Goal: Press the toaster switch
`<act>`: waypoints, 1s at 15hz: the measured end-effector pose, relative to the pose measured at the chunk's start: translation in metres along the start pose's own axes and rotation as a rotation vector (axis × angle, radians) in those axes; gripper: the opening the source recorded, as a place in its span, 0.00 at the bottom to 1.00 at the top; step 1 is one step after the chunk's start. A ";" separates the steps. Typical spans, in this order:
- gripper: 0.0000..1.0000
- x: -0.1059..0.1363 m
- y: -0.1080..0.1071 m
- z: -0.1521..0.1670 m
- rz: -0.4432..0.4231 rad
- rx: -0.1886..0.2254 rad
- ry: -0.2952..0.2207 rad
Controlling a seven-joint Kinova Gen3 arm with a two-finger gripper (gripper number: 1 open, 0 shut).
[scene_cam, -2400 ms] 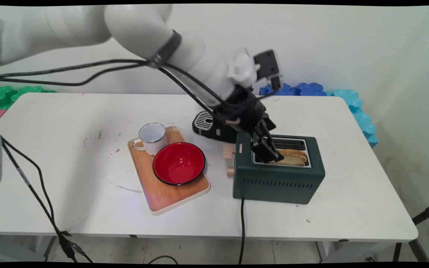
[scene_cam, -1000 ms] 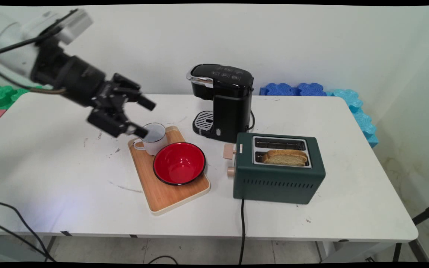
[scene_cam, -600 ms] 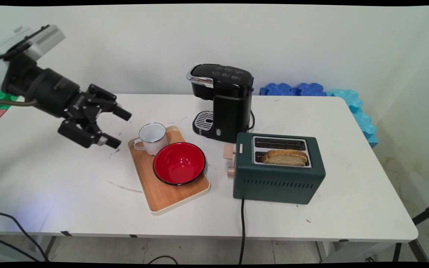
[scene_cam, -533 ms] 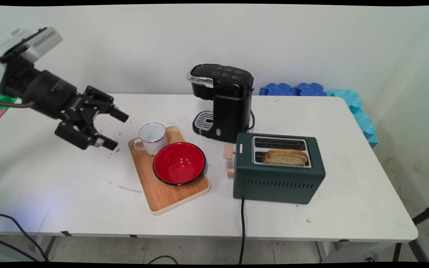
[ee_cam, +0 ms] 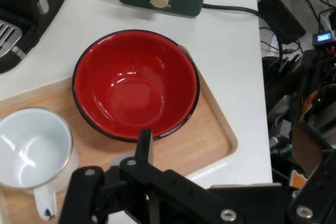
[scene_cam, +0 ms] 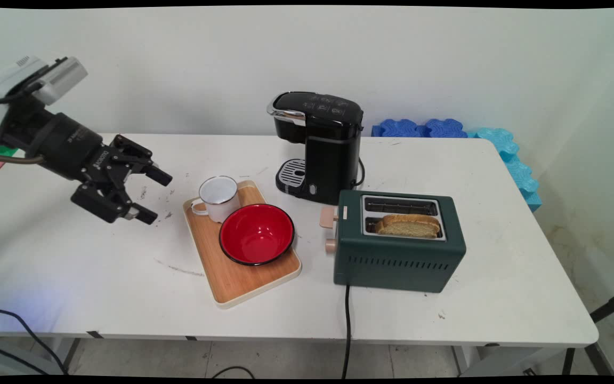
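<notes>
My black gripper [scene_cam: 153, 196] hangs open and empty over the table's left part, a short way left of a wooden tray [scene_cam: 232, 280]. On the tray stand a white enamel mug [scene_cam: 217, 196] and a red bowl [scene_cam: 256, 233]; the mug is the nearest thing to the fingertips. The hand view looks down on the red bowl [ee_cam: 135, 85], the mug [ee_cam: 31, 148] and the tray [ee_cam: 210, 135], with one finger [ee_cam: 144, 148] rising in front of the bowl. Nothing sits between the fingers.
A green toaster [scene_cam: 397, 261] with a slice of toast [scene_cam: 408, 226] in its near slot stands right of the tray, its cord [scene_cam: 347, 330] running over the front edge. A black coffee machine [scene_cam: 320, 144] stands behind. Blue foam tiles [scene_cam: 419, 128] lie at the back right.
The gripper left the toaster's slot, where the toast stays, and swung left past the mug. In the last half second it drifted slightly further left and lower, still open.
</notes>
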 end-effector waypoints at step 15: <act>1.00 0.102 -0.006 0.095 0.051 0.045 0.078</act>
